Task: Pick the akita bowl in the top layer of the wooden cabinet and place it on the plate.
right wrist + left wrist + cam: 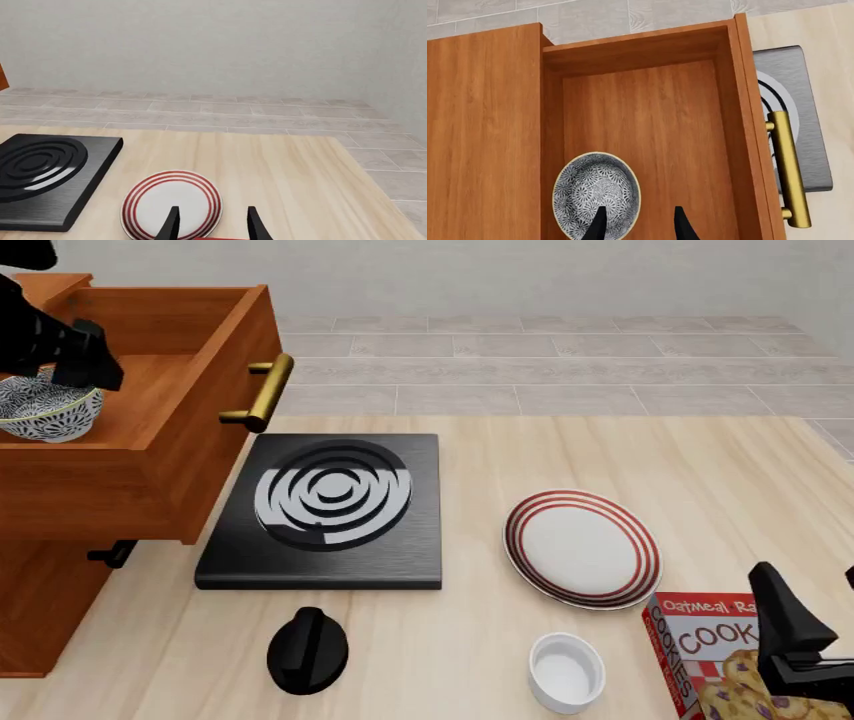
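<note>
Akita bowl (596,194) sits beneath the open left end effector (639,225).

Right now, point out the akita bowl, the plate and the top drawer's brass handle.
akita bowl (596,194): left wrist view, on its speckled inside.
plate (581,548): front view, on its white centre.
brass handle (259,393): front view, on the middle of the bar.

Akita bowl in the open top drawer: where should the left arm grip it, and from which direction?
Pinch the rim of the akita bowl, coming straight down. It sits upright on the floor of the top layer, whose walls block a side approach. The left gripper is open above it, one finger inside the rim, so a rim pinch looks likeliest.
</note>
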Action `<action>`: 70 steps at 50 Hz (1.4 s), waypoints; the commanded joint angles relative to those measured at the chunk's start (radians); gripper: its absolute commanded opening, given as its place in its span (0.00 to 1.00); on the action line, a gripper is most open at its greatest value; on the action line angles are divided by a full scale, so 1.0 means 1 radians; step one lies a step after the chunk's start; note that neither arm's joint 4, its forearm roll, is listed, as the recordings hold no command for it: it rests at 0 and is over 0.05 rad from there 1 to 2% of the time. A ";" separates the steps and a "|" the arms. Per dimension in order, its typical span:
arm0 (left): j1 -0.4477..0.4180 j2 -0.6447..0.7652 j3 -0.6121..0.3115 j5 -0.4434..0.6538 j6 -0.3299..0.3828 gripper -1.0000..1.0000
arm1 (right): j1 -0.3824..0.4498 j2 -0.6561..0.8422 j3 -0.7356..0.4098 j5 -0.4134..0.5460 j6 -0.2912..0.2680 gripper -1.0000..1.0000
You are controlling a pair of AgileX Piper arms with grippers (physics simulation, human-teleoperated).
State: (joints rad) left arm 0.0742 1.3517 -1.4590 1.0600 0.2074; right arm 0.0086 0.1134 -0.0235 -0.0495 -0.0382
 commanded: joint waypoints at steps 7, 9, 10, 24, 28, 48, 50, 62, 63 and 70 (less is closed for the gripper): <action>0.006 0.011 0.058 -0.044 0.000 1.00 | 0.000 -0.031 -0.001 0.034 -0.002 1.00; 0.008 0.013 0.070 -0.052 0.002 1.00 | 0.000 -0.029 -0.001 0.032 -0.002 1.00; 0.009 0.013 0.073 -0.054 0.002 1.00 | 0.000 -0.028 -0.001 0.030 -0.002 1.00; 0.020 0.017 0.131 -0.094 0.008 1.00 | 0.001 -0.002 0.004 0.001 -0.003 1.00; 0.025 0.022 0.130 -0.098 0.008 1.00 | 0.001 0.001 0.004 -0.002 -0.004 1.00; 0.035 0.037 0.161 -0.131 0.001 1.00 | 0.002 0.005 0.004 -0.003 -0.008 1.00; 0.034 0.038 0.164 -0.134 0.002 1.00 | 0.002 0.002 0.004 -0.001 -0.009 1.00; 0.019 0.042 0.171 -0.145 -0.018 1.00 | 0.002 0.001 0.003 0.002 -0.010 1.00; 0.013 0.039 0.171 -0.145 -0.016 1.00 | 0.001 0.000 0.003 0.003 -0.009 1.00; -0.010 0.033 0.164 -0.144 -0.025 0.00 | 0.002 -0.024 0.003 0.027 -0.009 1.00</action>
State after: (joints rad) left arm 0.0848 1.3840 -1.2984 0.9188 0.1880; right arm 0.0102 0.1077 -0.0202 -0.0413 -0.0469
